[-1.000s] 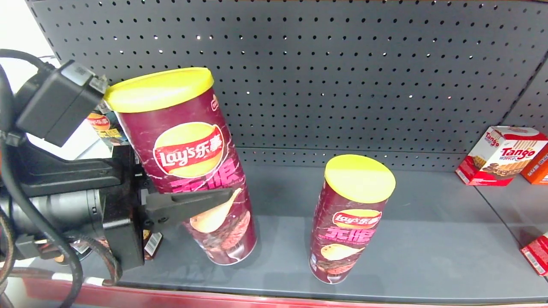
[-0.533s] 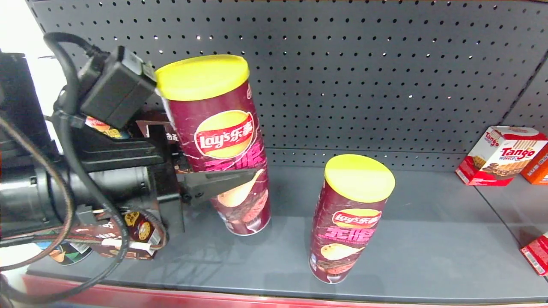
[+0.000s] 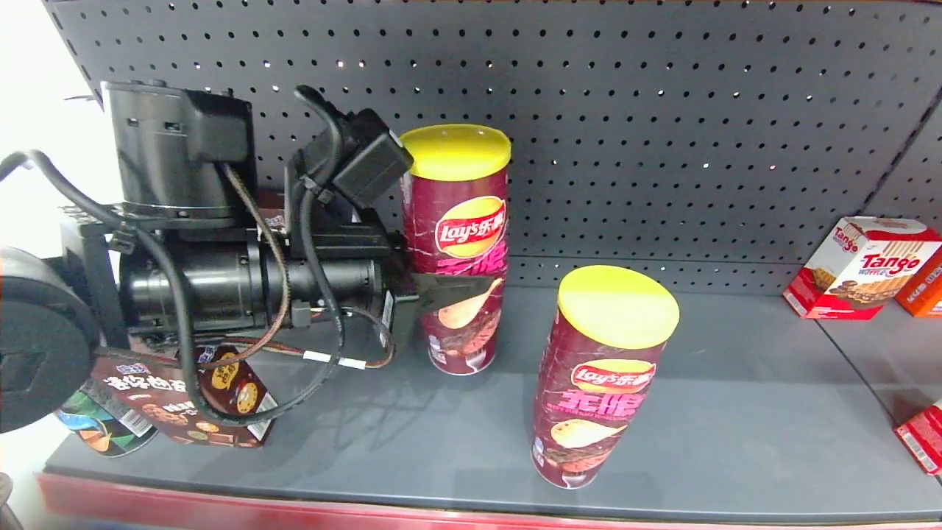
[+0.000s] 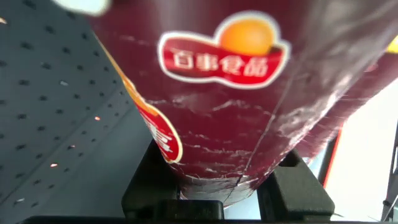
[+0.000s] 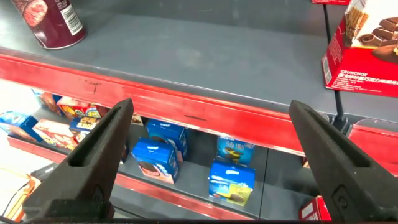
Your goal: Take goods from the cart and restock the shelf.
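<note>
Left fingers (image 3: pixel 458 288) clamp the chip can (image 3: pixel 460 221), still being carried upright over the shelf (image 3: pixel 736 412); right fingers (image 5: pixel 93 162) spread wide.

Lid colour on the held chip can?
Yellow lid on the chip can, clearest in head view.

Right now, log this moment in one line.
left gripper: jaws shut on chip can, upright by pegboard | second can: standing free | right gripper: jaws open

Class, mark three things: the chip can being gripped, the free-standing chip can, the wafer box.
gripped chip can (image 3: pixel 471 230): head view, on its label.
free-standing chip can (image 3: pixel 618 305): head view, on its lid.
wafer box (image 3: pixel 889 266): head view, on its printed face.
</note>
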You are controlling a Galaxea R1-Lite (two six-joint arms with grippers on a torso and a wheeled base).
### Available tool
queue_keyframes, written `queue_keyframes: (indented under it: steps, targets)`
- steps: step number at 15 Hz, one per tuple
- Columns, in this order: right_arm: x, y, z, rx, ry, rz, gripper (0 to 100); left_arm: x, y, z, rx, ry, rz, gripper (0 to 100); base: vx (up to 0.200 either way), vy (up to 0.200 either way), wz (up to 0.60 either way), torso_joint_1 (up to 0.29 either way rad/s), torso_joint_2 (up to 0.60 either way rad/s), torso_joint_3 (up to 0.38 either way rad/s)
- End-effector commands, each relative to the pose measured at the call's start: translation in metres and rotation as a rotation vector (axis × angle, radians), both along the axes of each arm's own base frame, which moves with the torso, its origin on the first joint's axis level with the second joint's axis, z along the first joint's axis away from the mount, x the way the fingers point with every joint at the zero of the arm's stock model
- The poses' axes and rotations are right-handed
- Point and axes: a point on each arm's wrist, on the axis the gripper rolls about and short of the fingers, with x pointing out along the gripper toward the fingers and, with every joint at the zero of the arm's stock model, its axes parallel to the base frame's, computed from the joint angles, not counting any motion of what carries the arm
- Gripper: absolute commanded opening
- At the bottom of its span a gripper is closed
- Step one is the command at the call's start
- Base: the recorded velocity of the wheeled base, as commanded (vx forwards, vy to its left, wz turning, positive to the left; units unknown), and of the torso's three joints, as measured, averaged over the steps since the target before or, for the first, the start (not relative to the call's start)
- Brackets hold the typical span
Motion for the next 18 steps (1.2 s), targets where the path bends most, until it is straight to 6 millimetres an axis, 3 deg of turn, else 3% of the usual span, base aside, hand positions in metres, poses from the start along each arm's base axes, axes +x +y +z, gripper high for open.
queue_keyframes:
  steps: [1, 18]
  targets:
    - [0.0, 0.0, 0.0, 0.0, 0.002, 0.0, 100, 0.029, -0.018, -0.012, 0.013, 0.029, -0.01, 0, 0.0, 0.0, 0.0, 0.0, 0.0, 0.0]
    - [0.0, 0.0, 0.0, 0.0, 0.002, 0.0, 100, 0.104, -0.06, -0.024, -0.012, 0.056, -0.098, 0, 0.0, 0.0, 0.0, 0.0, 0.0, 0.0]
